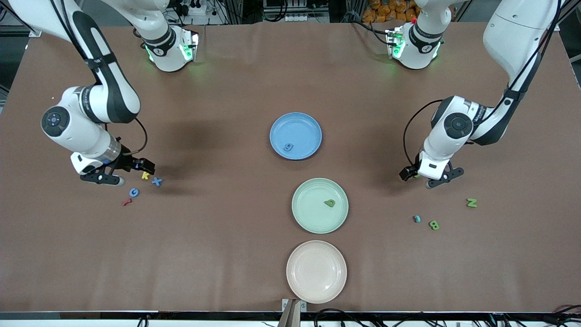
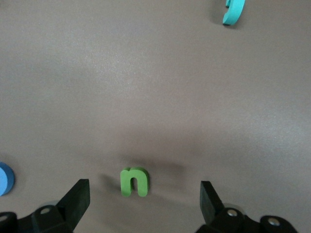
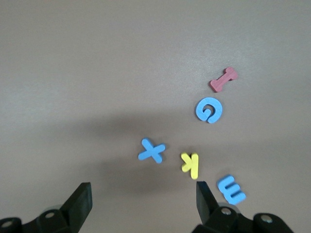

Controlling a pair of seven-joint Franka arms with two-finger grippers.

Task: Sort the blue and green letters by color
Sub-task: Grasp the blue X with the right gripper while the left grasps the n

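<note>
Right gripper (image 1: 119, 175) is well up over the table at the right arm's end, jaws wide, nothing held. In the right wrist view the yellow k (image 3: 190, 164) lies just off one fingertip (image 3: 206, 194) and the blue m (image 3: 231, 189) just outside that same finger; the blue x (image 3: 152, 150) lies out ahead of the open gap, and the blue G (image 3: 210, 109) and the red piece (image 3: 224, 79) lie farther out still. In the front view the x (image 1: 157, 181) and k (image 1: 145, 175) are just beside the gripper, with the G (image 1: 134, 192) and red squiggle (image 1: 127, 202) nearer the camera.

Left gripper (image 1: 431, 178) is low over the table at the left arm's end, jaws wide, empty. The left wrist view has a green n (image 2: 134, 181) lying flat between the fingertips, closer to one finger (image 2: 77, 196), not touching either. A blue piece (image 2: 5, 178) shows at the frame edge outside that finger.

Green N (image 1: 472, 202), green B (image 1: 434, 225) and the teal piece (image 1: 417, 219) lie nearer the camera than the left gripper, well apart from it.

Mid-table: the blue plate (image 1: 308, 125) holds a blue 9 (image 1: 288, 147), the green plate (image 1: 308, 213) holds one green letter (image 1: 330, 203), and the pink plate (image 1: 316, 271) is nearest the camera.
</note>
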